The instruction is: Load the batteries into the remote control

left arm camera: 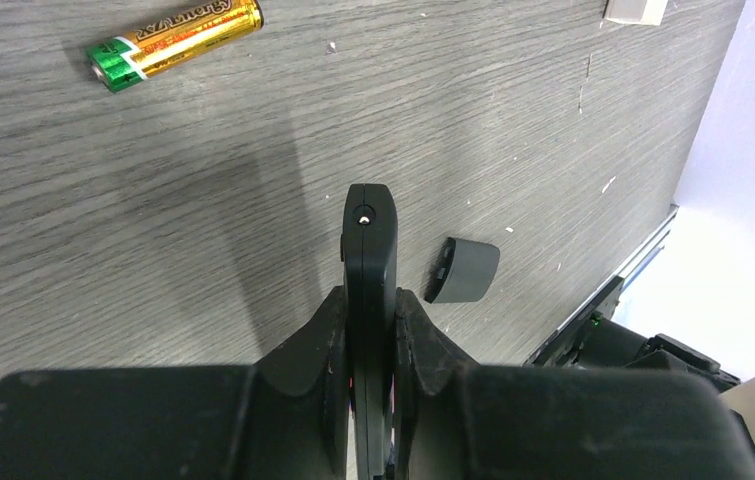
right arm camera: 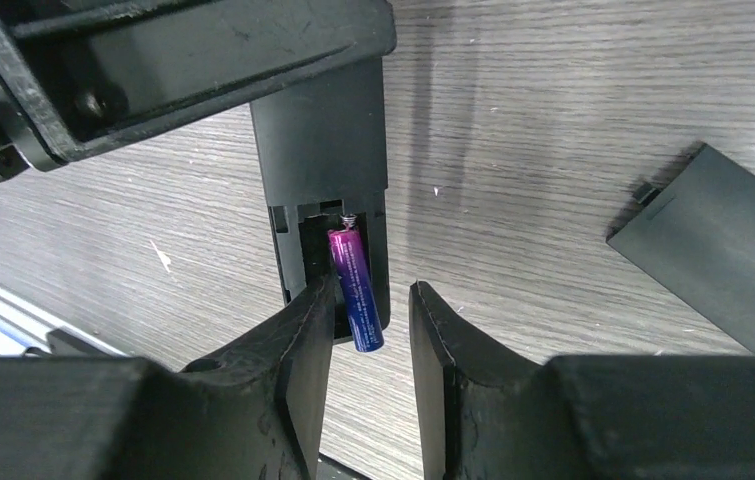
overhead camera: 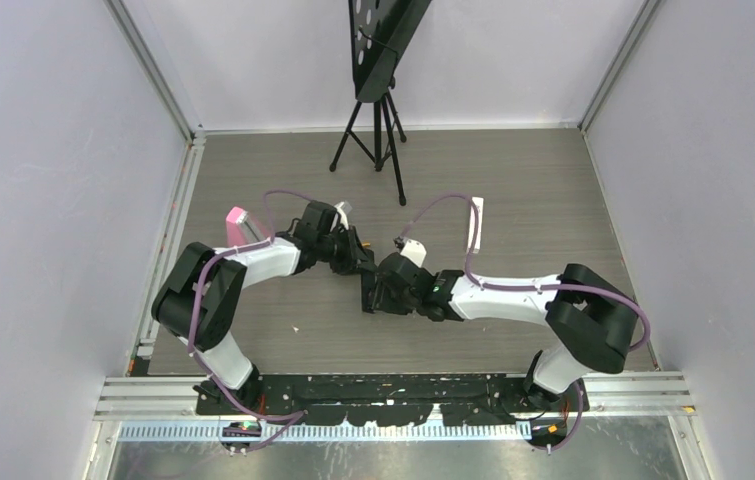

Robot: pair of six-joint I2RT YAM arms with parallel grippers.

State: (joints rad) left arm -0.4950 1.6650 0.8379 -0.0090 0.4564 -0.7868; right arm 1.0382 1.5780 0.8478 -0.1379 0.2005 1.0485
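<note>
Right tool (right arm camera: 371, 292): spread apart, straddling purple battery (right arm camera: 355, 288)
Battery place: half inside remote control (right arm camera: 318, 150), tail poking out toward tool
Left tool (left arm camera: 370, 297): clamped on remote control
Handling: likely light, stiff, slick; pinch mid-barrel

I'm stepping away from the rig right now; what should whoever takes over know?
Left pincer: shut on the black remote.
Right pincer: open, straddling the purple battery.
Done: purple battery partly in the remote, its near end apparently not seated.
On the table: gold battery, black cover.
Left to do: seat the purple battery, load the gold one, refit the cover.
</note>
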